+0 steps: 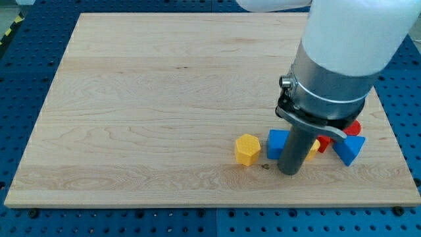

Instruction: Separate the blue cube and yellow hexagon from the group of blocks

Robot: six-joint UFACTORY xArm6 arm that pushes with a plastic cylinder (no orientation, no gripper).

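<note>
The yellow hexagon (247, 149) lies on the wooden board (164, 99) near the view's bottom, a small gap to the left of the blue cube (277, 143). My tip (289, 172) is on the board just right of and below the blue cube, touching or nearly touching it. The rod hides part of the group behind it: a yellow block (314, 146), a red block (324, 144), another red block (354, 127) and a blue triangular block (348, 149) crowd together to the right of the rod.
The board's right edge (395, 131) runs close to the blue triangular block, and the bottom edge (210, 205) lies a short way below the blocks. The arm's wide grey and white body (342, 59) hangs over the group.
</note>
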